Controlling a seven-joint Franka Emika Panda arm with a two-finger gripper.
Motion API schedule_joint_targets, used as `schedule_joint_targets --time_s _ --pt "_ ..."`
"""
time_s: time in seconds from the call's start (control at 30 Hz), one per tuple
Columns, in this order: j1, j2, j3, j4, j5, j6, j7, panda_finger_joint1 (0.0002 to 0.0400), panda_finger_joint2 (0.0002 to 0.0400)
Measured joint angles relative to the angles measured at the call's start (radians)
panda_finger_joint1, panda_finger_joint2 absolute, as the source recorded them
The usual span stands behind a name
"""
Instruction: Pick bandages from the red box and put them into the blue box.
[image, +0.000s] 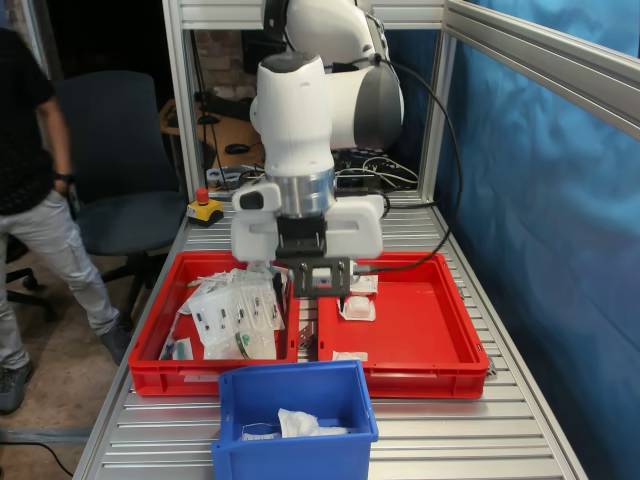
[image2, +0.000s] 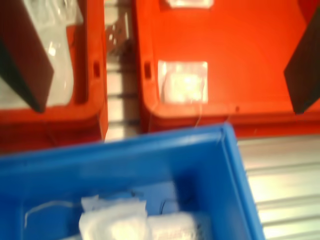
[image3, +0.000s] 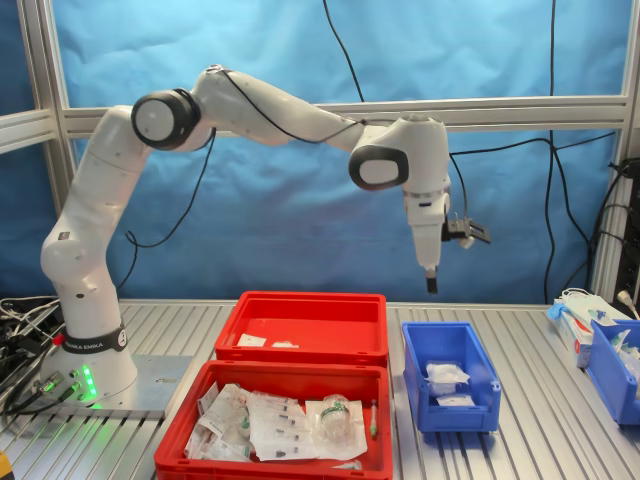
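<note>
Nearest in the first exterior view, the blue box (image: 295, 415) stands on the ribbed desk (image: 450, 430) just in front of the two red trays and already holds crumpled white bandages (image: 305, 424). Behind it the gripper (image: 323, 305) hangs in the air with its fingers (image2: 27, 65) spread apart and nothing between them, above the near rim of the red box (image: 440, 350). In that red box lie what seem to be three more white packs (image: 358, 309), blurred in the wrist view, while the twin red tray (image: 160, 345) beside it is heaped with clear flat packets (image: 235, 315).
</note>
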Motion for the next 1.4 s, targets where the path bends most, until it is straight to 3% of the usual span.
schedule_joint_targets --time_s 0.33,0.63,1.1,1.4 --pt "0.000 -0.138 0.000 -0.104 0.000 -0.072 0.000 0.0400 0.0400" --pt "0.000 -0.252 0.000 -0.177 0.000 -0.090 0.000 0.0400 0.0400" --pt "-0.005 -0.301 0.009 -0.195 0.000 -0.093 0.000 0.0400 0.0400" --pt "-0.066 -0.301 0.112 -0.198 0.000 -0.094 0.000 0.0400 0.0400"
